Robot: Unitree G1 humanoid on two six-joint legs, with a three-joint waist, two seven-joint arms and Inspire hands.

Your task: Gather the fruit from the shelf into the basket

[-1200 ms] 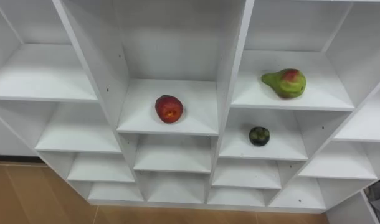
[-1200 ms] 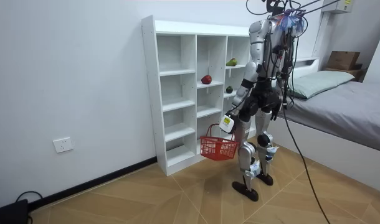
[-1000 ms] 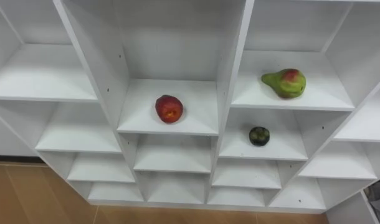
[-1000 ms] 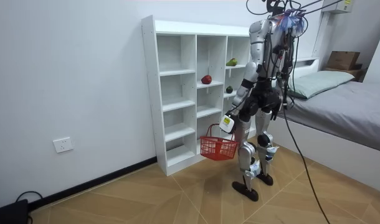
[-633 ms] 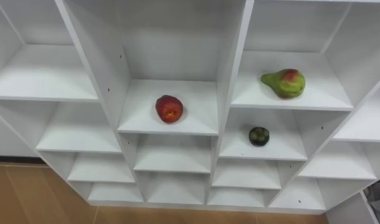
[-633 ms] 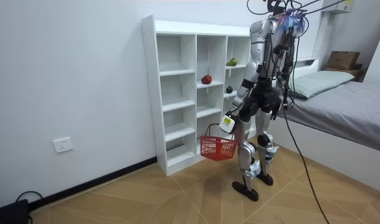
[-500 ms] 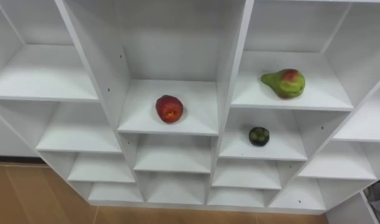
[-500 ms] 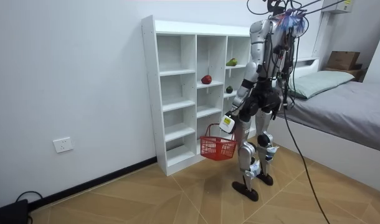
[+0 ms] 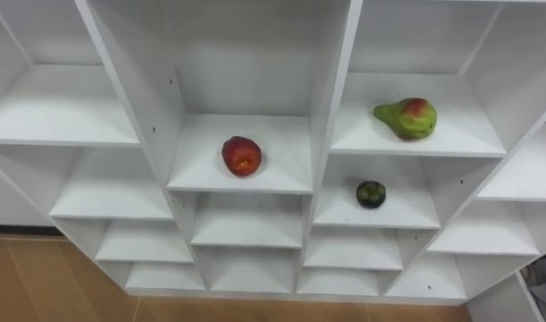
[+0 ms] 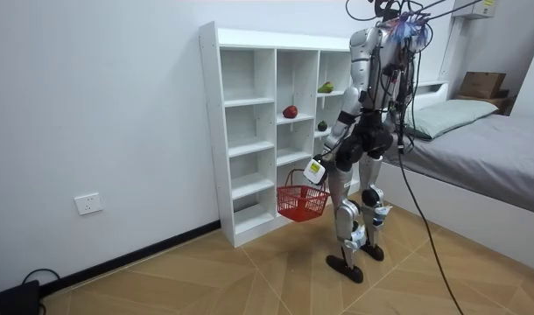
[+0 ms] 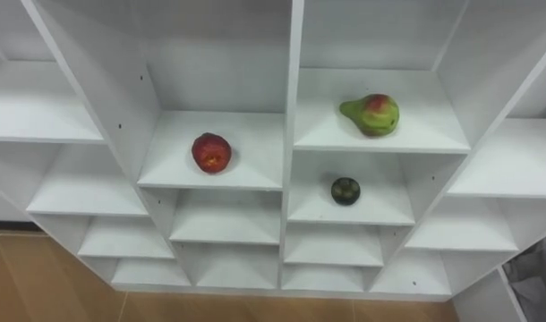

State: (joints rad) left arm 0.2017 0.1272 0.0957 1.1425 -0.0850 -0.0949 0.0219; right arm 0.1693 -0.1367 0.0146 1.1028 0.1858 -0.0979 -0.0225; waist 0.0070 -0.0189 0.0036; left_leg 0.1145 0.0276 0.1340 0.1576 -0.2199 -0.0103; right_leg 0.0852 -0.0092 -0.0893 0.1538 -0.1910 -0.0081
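A white closet of open cubbies stands before me. A red round fruit lies on the middle shelf. To its right, one cubby higher, rests a green pear with a red blush. Below the pear sits a small dark green fruit. In the room view I stand facing the closet, about a step off. My left hand hangs low at my side, shut on the handle of a red basket that dangles near knee height.
The other cubbies hold nothing. Wooden floor runs under the closet. A bed stands to my right at the room view's right, with a cardboard box beyond it. A wall socket is low on the wall at the room view's left.
The left hand and the red basket have swung a little toward the closet. The fruits lie where they were.
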